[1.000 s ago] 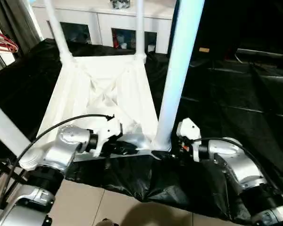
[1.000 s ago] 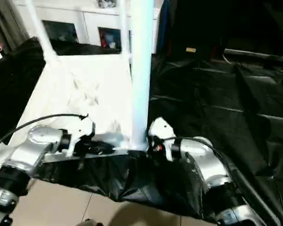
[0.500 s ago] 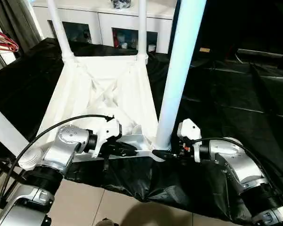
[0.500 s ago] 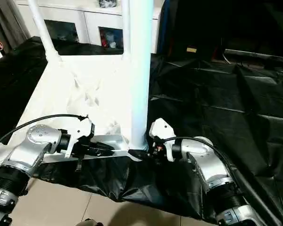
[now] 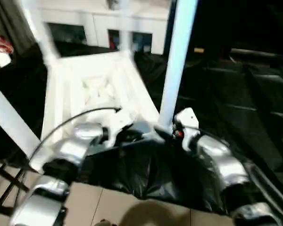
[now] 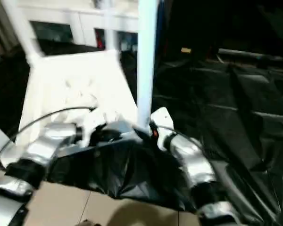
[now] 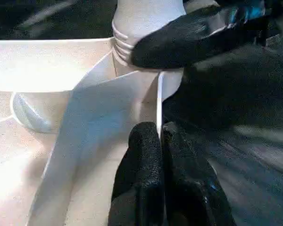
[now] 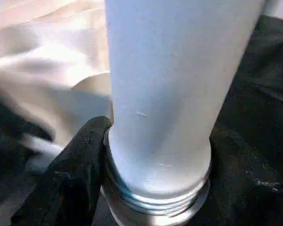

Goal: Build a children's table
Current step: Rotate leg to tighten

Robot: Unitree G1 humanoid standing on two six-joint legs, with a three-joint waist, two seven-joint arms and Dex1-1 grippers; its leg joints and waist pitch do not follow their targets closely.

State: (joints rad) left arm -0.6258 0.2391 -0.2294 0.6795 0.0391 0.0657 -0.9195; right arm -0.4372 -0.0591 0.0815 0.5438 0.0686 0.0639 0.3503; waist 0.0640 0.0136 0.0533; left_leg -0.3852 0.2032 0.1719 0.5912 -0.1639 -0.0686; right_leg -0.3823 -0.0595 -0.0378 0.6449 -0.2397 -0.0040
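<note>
- Leg fitting is judged the step in hand: a leg (image 5: 175, 66) stands upright in the near corner socket (image 8: 155, 200) of the upturned table top (image 5: 92, 87), its threaded collar showing at the socket mouth.
- Right gripper (image 8: 146, 155) is closed around the leg base; one finger (image 8: 68, 174) lies against the collar.
- Left gripper (image 7: 161, 141) is pressed together, its tips at the top's thin rim just beside the socket.
- Next, turning or pressing the leg fully home is probably called for.
</note>
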